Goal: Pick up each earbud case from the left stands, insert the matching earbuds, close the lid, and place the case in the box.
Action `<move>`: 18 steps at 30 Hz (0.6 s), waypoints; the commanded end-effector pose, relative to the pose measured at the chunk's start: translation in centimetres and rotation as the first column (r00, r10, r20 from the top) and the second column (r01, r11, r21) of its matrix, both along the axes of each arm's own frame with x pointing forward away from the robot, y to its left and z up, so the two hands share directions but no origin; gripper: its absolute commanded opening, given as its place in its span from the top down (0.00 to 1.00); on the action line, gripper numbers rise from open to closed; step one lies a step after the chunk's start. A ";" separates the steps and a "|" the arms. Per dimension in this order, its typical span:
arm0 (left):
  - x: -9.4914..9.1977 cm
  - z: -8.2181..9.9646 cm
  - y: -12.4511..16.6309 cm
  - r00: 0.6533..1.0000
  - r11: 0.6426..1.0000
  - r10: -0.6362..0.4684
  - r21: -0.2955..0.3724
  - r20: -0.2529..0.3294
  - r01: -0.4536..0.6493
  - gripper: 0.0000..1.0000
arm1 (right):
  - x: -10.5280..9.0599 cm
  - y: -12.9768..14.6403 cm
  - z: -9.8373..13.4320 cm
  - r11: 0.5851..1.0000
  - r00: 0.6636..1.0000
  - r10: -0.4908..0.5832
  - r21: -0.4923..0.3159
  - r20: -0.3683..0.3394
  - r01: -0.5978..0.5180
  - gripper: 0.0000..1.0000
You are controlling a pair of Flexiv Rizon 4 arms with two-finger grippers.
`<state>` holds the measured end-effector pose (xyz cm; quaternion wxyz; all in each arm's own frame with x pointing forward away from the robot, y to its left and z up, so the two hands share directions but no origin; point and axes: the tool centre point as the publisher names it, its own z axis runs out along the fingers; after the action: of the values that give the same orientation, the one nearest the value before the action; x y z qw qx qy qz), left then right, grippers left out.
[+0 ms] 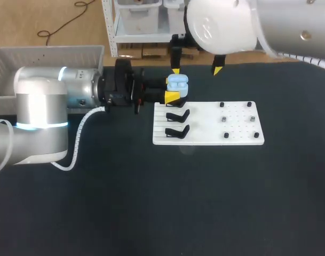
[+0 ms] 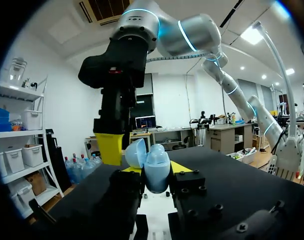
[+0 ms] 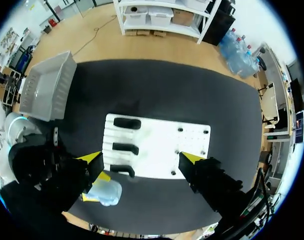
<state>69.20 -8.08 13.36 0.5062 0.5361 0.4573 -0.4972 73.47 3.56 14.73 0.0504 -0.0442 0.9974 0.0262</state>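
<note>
A light blue earbud case (image 1: 177, 82) with its lid up is held off the table at the white board's (image 1: 207, 141) far-left corner, my left gripper (image 1: 175, 88) shut on it from two sides. In the left wrist view the case (image 2: 156, 172) sits between the yellow tips of my left gripper (image 2: 156, 169), lid (image 2: 136, 152) tilted open. My right gripper (image 1: 197, 70) hangs open just behind and above the case. From its wrist view my right gripper (image 3: 142, 157) straddles the board (image 3: 156, 147), the case (image 3: 106, 191) beside one finger. Three empty black stands (image 1: 177, 122) stay on the board.
Several small dark pegs (image 1: 238, 120) dot the board's right half. A grey box (image 1: 45, 64) stands at the table's far left, behind my left arm. Dark table mat (image 1: 167, 202) lies open in front of the board.
</note>
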 end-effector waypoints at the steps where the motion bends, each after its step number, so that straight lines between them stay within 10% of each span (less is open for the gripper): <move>1: 0.0 0.0 0.0 1.000 1.000 0.002 0.001 0.000 -0.002 1.00 | -1.2 -0.2 0.1 1.000 1.000 0.010 0.007 -0.003 -0.010 0.00; 18: 0.0 0.0 0.0 1.000 1.000 0.002 0.001 0.000 -0.002 1.00 | -2.7 -0.7 2.3 1.000 0.994 -0.012 0.011 0.106 0.011 0.00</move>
<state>69.15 -8.06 13.37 0.5065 0.5359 0.4574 -0.4970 72.16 3.63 16.20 0.0699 -0.0414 0.9964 0.0237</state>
